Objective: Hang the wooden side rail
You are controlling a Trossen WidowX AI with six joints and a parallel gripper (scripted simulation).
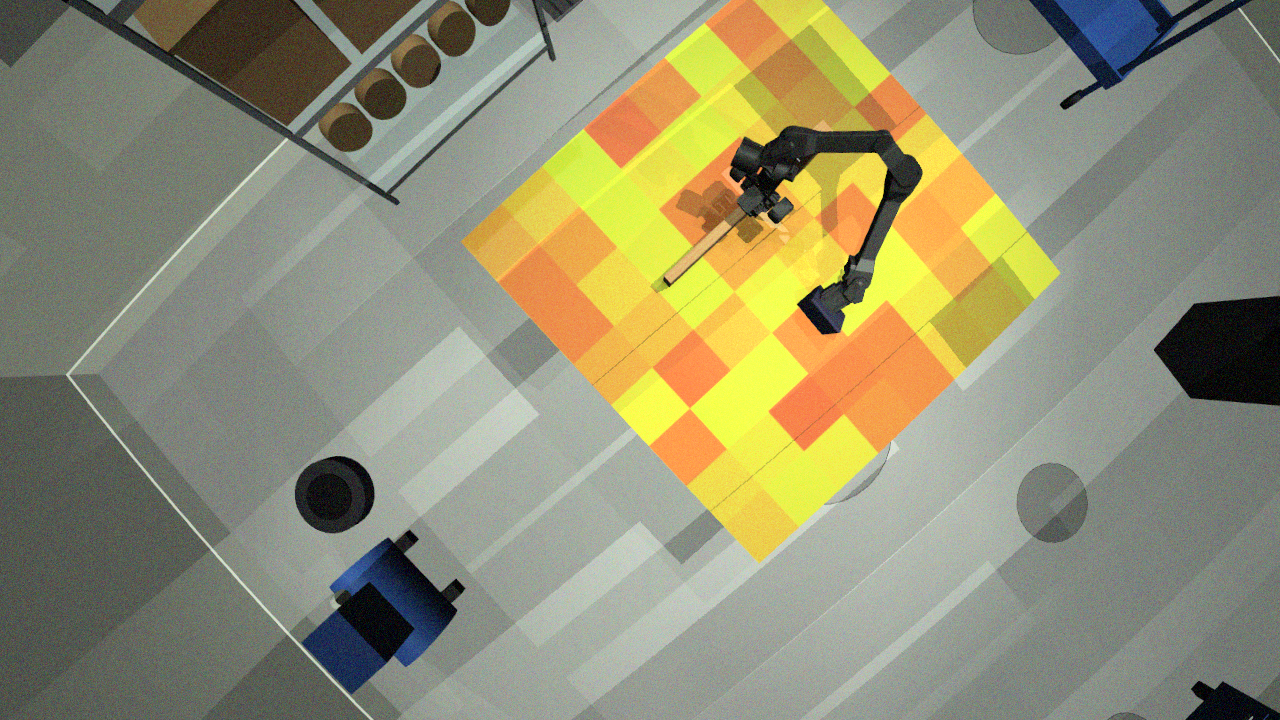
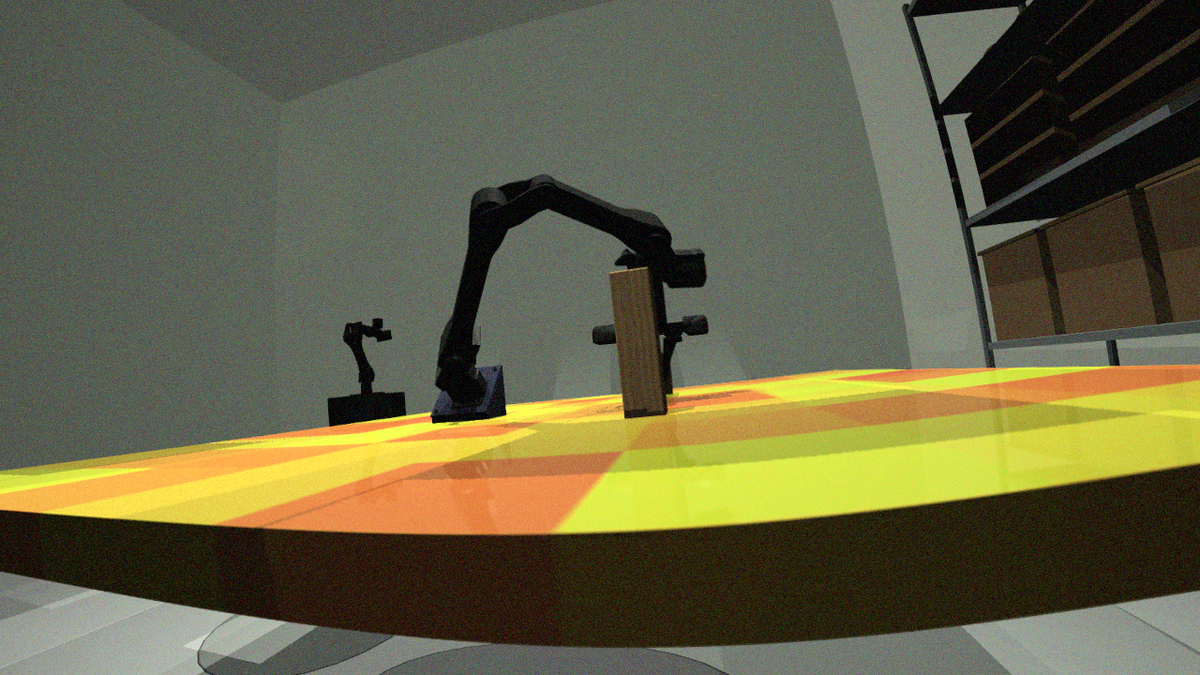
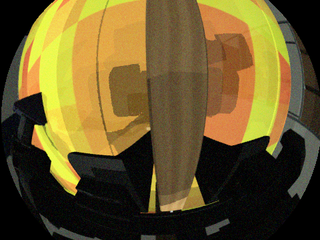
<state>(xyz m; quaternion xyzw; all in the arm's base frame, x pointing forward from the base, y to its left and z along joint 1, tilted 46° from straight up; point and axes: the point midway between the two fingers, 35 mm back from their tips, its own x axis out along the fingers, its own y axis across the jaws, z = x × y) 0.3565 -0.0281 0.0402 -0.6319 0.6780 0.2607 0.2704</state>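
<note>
Gripper (image 1: 767, 204) (image 2: 648, 329) (image 3: 168, 132) is clamped on the wooden side rail (image 1: 702, 250) (image 2: 639, 344) (image 3: 177, 83), one finger against each broad side. Wrist view has the rail running lengthwise between the fingers, on past them both ways. Rail stands on its narrow edge, broad sides roughly upright. From the gripper its long free end reaches out to the lower left in the top view; in the exterior view that end is the nearest part, in front of the gripper, with its lower edge looking to be on the table (image 1: 747, 371) (image 2: 712, 570) (image 3: 90, 43). Gripper body sits above the rail, pointing down

Hooked end is on the other side of the gripper from the free end, mostly under or behind it. Hooks, pins and slot can't be made out, so can't tell whether anything is seated. Hand hasn't let go

Arm (image 1: 884, 219) (image 2: 473, 281) bends up and over to the gripper. Its base (image 1: 832, 328) (image 2: 496, 384) is on the table, well apart from the gripper, below and right of it in the top view and off to its left in the exterior view. Shadows fall on the table on both sides of the rail in the wrist view
</note>
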